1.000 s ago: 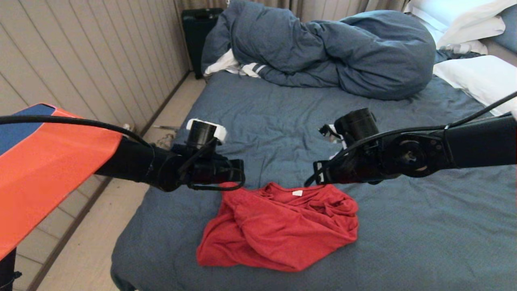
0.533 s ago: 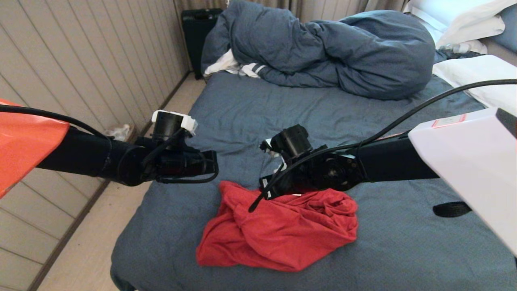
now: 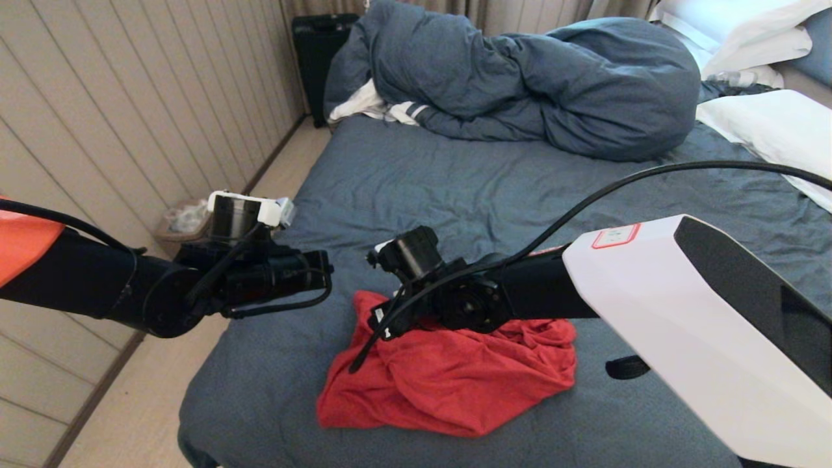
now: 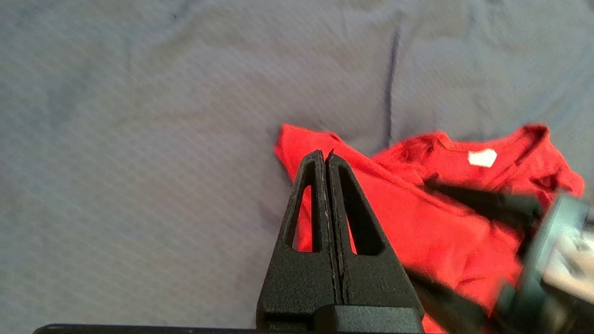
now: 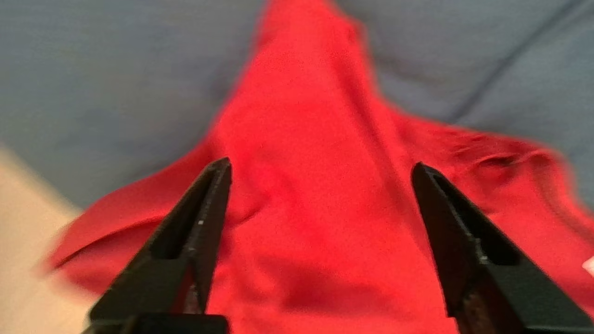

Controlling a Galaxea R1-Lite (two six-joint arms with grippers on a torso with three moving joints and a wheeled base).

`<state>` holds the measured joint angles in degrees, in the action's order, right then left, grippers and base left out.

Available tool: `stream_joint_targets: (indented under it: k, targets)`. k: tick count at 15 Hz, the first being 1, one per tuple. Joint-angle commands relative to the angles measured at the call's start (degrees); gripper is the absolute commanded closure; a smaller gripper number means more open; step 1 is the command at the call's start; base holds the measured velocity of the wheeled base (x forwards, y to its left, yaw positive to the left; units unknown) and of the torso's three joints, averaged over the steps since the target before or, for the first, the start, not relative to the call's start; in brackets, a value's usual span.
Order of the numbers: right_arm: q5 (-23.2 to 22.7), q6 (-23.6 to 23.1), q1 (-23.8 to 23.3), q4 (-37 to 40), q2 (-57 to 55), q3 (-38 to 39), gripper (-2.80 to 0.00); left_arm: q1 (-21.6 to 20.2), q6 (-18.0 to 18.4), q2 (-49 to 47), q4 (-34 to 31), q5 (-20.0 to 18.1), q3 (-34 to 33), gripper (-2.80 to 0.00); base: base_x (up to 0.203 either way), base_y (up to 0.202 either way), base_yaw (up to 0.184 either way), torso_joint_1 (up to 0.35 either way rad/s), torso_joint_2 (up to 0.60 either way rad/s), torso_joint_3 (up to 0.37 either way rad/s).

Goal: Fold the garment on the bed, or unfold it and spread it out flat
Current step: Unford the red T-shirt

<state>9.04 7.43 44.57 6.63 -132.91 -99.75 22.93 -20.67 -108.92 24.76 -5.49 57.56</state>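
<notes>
Lying in the room, biggest thing first:
Bed: the bed (image 3: 650, 390) is filling most of the head view, and its dark blue-grey sheet is looking wrinkled.
Duvet: the duvet (image 3: 520, 84) is sitting in a big bunch at the far end of the bed, well apart from the shirt.
Pillows: the white pillows (image 3: 767, 123) are lying at the far right corner, next to the duvet.
Right arm: the right arm (image 3: 682, 312) is reaching in from the right, across the bed and over the shirt.
Left arm: the left arm (image 3: 97, 292) is reaching in from the left, over the bed's left edge.
Garment: the garment (image 3: 448, 383) is lying crumpled in a red heap on the sheet near the front left part of the bed. A small white tag (image 4: 481, 158) is showing inside its neck.
Right gripper: the right gripper (image 5: 320, 169) is hanging just above the red cloth. Its jaws are standing wide apart and holding nothing.
Left gripper: the left gripper (image 4: 325, 155) is hanging over the far left corner of the garment. Its jaws are pressing tight together with nothing between them.
</notes>
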Motion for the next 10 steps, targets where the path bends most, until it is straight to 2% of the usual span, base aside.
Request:
stream_joint_targets:
  k: [1, 3, 4, 10]
  targets:
    - [0.97, -0.21, 0.20, 0.05, -2.28, -0.96, -2.80, 0.01, -0.16, 0.29, 0.22, -0.05, -0.43, 0.00, 0.000, 0.000, 0.000, 0.000, 0.00, 0.000]
    - [1.07, -0.14, 0.17, 0.13, -3.22, -1.91, -2.80, 0.01, -0.16, 0.20, 0.29, -0.14, -0.52, 0.00, 0.000, 0.000, 0.000, 0.000, 0.00, 0.000]
    - [1.07, -0.22, 0.26, 0.14, -3.40, -2.03, 0.00, 0.01, -0.16, 0.02, 0.36, -0.14, -0.71, 0.00, 0.000, 0.000, 0.000, 0.000, 0.00, 0.000]
    - [1.58, -0.04, 0.95, 0.14, -2.47, -2.38, 0.00, 0.01, -0.16, 0.03, 0.38, -0.14, -1.31, 0.00, 0.000, 0.000, 0.000, 0.000, 0.00, 0.000]
